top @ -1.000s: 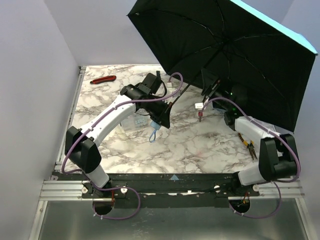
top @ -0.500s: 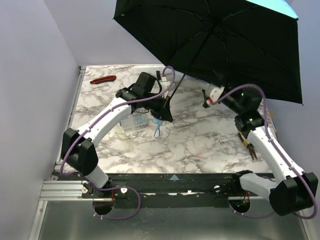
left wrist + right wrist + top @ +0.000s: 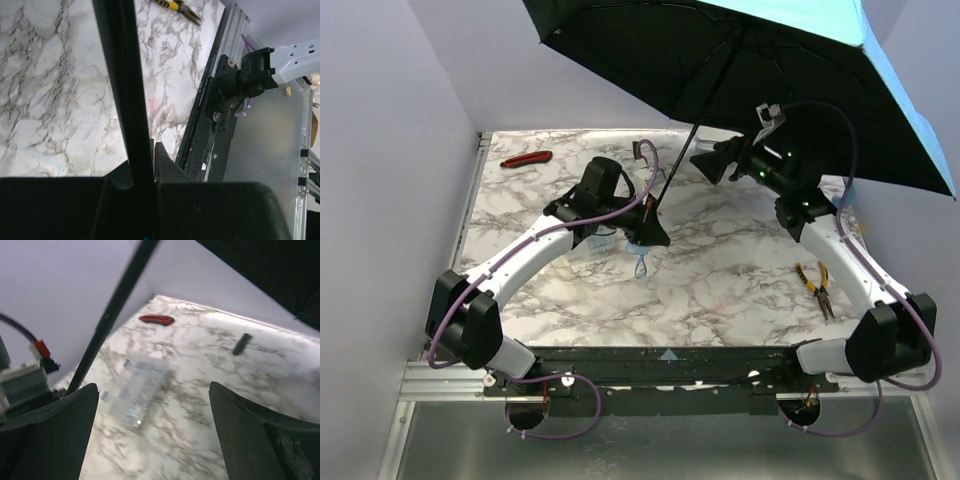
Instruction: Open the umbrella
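My left jaws pinch the umbrella [image 3: 770, 80] low on its black shaft [image 3: 675, 165], and the blue handle [image 3: 638, 246] only peeks out beneath them over the table [image 3: 720, 290]. My right jaws stand spread wide near the shaft, gripping nothing. The open canopy [image 3: 620, 40] overhead is cut off at the top.

The umbrella [image 3: 750, 70] is black underneath, with a sky-blue outer skin (showing only along its top and right rim); its shaft [image 3: 705, 110] is black and its handle loop [image 3: 641, 262] pale blue. The table [image 3: 720, 285] is white marble veined in grey. Near the table's far left corner lies a red-and-black tool [image 3: 527, 158], and by its right edge are yellow-handled pliers [image 3: 817, 285]. The left arm [image 3: 535, 245] and right arm [image 3: 840, 255] are white with black joints and purple cables [image 3: 850, 150].
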